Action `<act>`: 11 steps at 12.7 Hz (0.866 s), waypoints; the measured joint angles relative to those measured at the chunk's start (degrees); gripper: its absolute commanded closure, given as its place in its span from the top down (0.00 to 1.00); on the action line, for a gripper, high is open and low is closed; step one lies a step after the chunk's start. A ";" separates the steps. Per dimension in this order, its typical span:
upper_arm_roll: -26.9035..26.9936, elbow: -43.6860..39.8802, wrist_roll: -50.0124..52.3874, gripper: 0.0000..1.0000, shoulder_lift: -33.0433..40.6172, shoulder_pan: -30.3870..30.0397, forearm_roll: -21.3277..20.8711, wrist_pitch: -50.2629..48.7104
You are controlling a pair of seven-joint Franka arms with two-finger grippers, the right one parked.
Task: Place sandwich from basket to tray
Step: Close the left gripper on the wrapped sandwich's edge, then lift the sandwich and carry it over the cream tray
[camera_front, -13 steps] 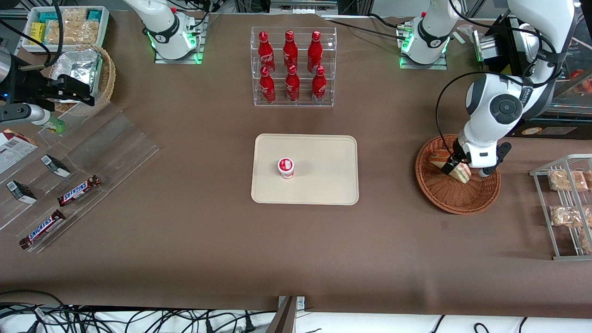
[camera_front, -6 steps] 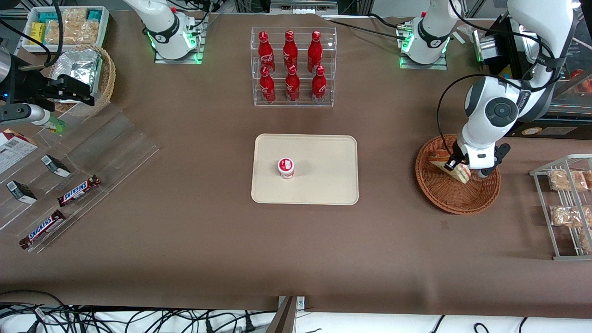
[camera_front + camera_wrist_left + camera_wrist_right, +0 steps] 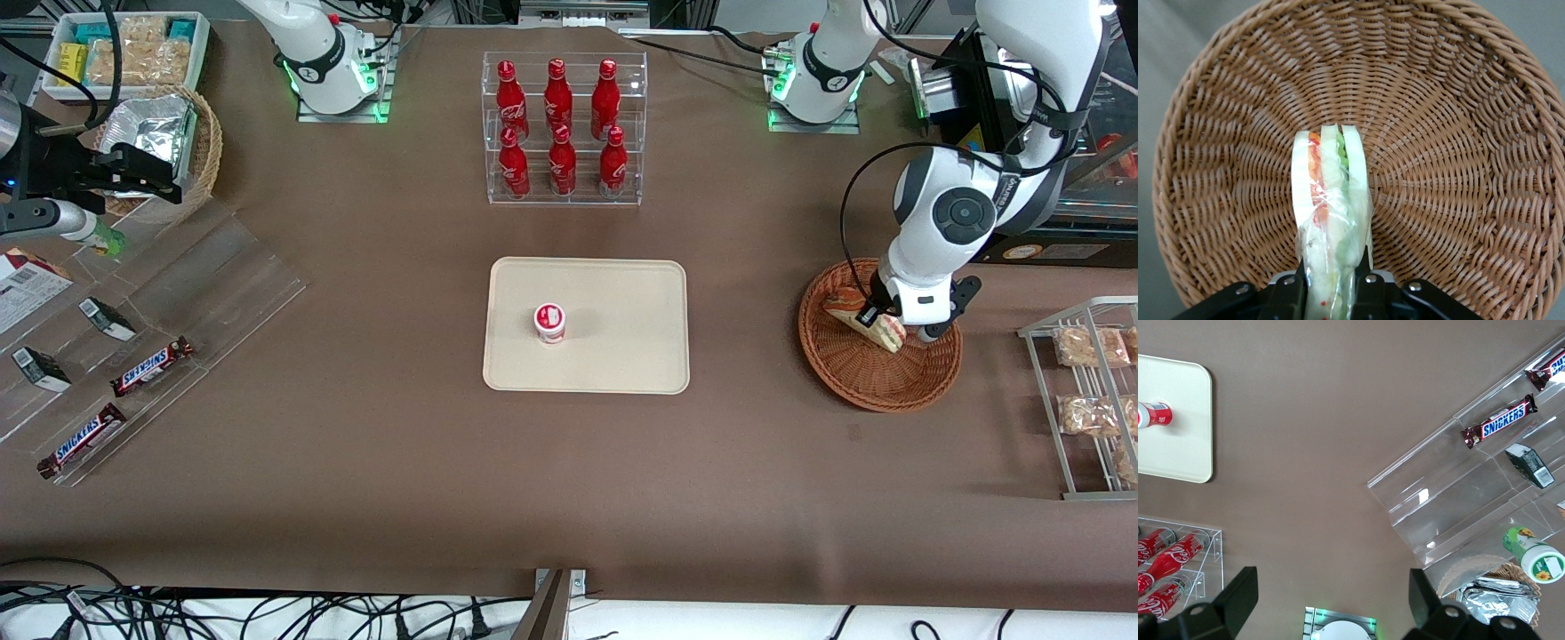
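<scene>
The clear-wrapped sandwich (image 3: pixel 889 335) (image 3: pixel 1330 193), pale bread with red and green filling, is tilted inside the round reddish-brown basket (image 3: pixel 867 378) (image 3: pixel 1458 167) toward the working arm's end of the table. My gripper (image 3: pixel 876 318) (image 3: pixel 1333 283) is shut on the sandwich's lower end, one black finger (image 3: pixel 1289 293) pressing each bread face. The wedge's tip points out over the basket's woven floor. The cream tray (image 3: pixel 622 347) lies at the table's middle, toward the parked arm from the basket.
A small red-and-white cup (image 3: pixel 550 322) stands on the tray. A clear rack of red bottles (image 3: pixel 562 129) is farther from the camera than the tray. A metal rack with tan snacks (image 3: pixel 1089 391) sits beside the basket. Snickers bars (image 3: pixel 151 366) lie on acrylic steps.
The gripper and the sandwich have stayed almost in place within the basket since a second ago. Almost nothing moved in the last half second.
</scene>
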State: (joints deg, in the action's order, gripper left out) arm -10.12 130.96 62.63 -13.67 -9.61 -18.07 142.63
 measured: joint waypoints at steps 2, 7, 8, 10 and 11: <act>-0.63 -3.17 -2.24 0.00 1.02 -0.03 0.00 -6.04; -5.55 -16.37 -12.44 0.00 2.70 0.06 4.78 -24.09; -6.04 -18.67 -15.69 0.00 2.73 0.25 6.23 -26.68; -8.23 -21.67 -22.32 0.00 2.72 0.65 9.26 -29.10; -9.99 -22.34 -24.85 0.00 2.70 0.91 10.27 -29.33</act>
State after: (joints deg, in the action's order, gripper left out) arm -20.11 108.63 37.78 -10.97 -8.70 -7.80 113.30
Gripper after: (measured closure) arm 0.846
